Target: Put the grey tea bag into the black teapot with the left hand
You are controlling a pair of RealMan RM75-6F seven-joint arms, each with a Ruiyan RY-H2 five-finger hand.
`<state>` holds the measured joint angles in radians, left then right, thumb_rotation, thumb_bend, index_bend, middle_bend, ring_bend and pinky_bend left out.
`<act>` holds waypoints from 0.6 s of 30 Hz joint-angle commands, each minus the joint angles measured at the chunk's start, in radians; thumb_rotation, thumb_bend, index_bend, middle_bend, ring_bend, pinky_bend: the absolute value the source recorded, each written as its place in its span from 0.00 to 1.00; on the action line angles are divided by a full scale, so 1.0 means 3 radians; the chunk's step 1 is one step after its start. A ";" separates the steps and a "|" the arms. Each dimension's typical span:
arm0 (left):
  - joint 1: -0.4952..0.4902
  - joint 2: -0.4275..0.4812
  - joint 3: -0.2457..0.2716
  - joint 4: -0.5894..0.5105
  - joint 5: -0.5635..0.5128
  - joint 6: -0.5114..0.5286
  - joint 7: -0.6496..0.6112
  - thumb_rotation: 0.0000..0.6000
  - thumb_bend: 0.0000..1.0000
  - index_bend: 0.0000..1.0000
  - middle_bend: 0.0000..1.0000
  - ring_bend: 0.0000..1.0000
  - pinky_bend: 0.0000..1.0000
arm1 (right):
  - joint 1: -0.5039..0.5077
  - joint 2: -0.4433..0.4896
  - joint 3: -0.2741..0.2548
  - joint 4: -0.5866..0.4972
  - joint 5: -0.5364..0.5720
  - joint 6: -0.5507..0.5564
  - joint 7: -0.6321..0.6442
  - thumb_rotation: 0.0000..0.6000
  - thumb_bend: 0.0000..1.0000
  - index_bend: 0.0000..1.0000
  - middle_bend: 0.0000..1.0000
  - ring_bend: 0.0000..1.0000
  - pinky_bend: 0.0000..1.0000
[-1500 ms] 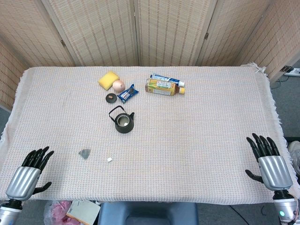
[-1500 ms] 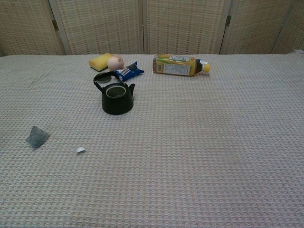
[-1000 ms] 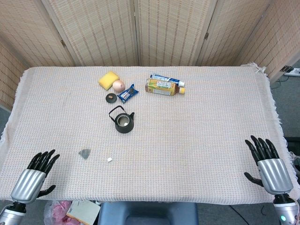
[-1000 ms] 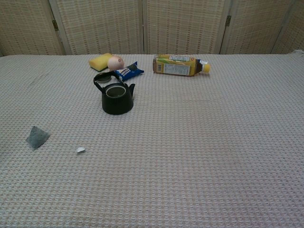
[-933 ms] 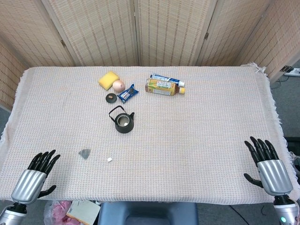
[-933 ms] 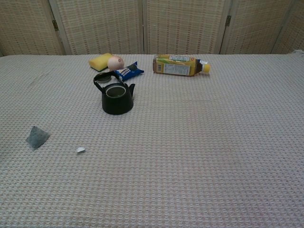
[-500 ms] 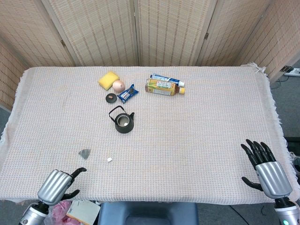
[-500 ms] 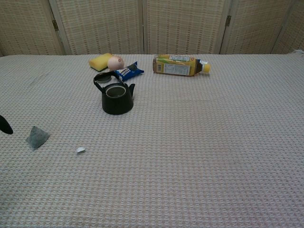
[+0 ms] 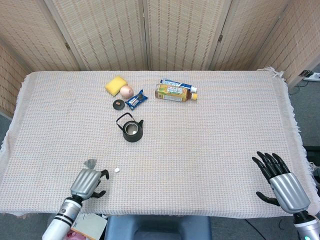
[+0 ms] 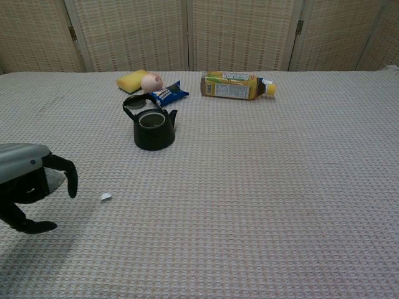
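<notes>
The grey tea bag (image 9: 90, 162) lies on the cloth near the front left; in the chest view only a sliver of the tea bag (image 10: 57, 179) shows behind my fingers. My left hand (image 9: 88, 183) is moving just in front of it, fingers bent downward and apart from the thumb, holding nothing. The left hand (image 10: 28, 184) fills the left edge of the chest view. The black teapot (image 9: 132, 130) stands lidless further back, handle up, also seen as the teapot (image 10: 153, 129). My right hand (image 9: 280, 185) is spread at the front right edge.
A small white tag (image 9: 116, 170) lies right of the tea bag. Behind the teapot are its lid (image 9: 118, 104), a blue packet (image 9: 136, 99), a pink ball (image 9: 127, 91), a yellow sponge (image 9: 116, 85), a lying bottle (image 9: 175, 93) and a tube (image 9: 177, 84).
My left hand has swung from the front left corner rightward and in over the table, still moving just in front of the tea bag with fingers bent down. The right hand drifted slightly back and inward.
</notes>
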<state>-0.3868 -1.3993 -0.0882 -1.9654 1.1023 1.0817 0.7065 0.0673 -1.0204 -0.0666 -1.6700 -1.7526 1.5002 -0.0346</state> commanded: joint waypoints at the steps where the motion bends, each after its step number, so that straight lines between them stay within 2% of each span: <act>1: -0.0269 -0.0238 -0.0193 0.0121 -0.0272 -0.0098 0.0151 1.00 0.34 0.48 1.00 1.00 1.00 | -0.0008 -0.0002 0.0002 -0.0004 0.0016 0.0002 -0.0018 1.00 0.07 0.00 0.00 0.00 0.00; 8: -0.0490 -0.0305 -0.0276 0.0385 -0.0552 -0.0153 0.0114 1.00 0.35 0.47 1.00 1.00 1.00 | -0.0006 -0.0018 0.0012 -0.0005 0.0064 -0.0032 -0.0070 1.00 0.07 0.00 0.00 0.00 0.00; 11: -0.0542 -0.0309 -0.0266 0.0499 -0.0651 -0.0171 0.0060 1.00 0.35 0.47 1.00 1.00 1.00 | 0.0001 -0.0020 0.0015 -0.0011 0.0078 -0.0051 -0.0080 1.00 0.07 0.00 0.00 0.00 0.00; 18: -0.0575 -0.0379 -0.0172 0.0843 -0.0608 -0.0058 -0.0026 1.00 0.35 0.48 1.00 1.00 1.00 | 0.0017 -0.0022 0.0020 -0.0021 0.0080 -0.0072 -0.0097 1.00 0.07 0.00 0.00 0.00 0.00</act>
<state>-0.5562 -1.5057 -0.1470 -1.7310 0.9204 1.0598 0.7169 0.0723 -1.0270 -0.0607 -1.6763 -1.7286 1.4784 -0.0636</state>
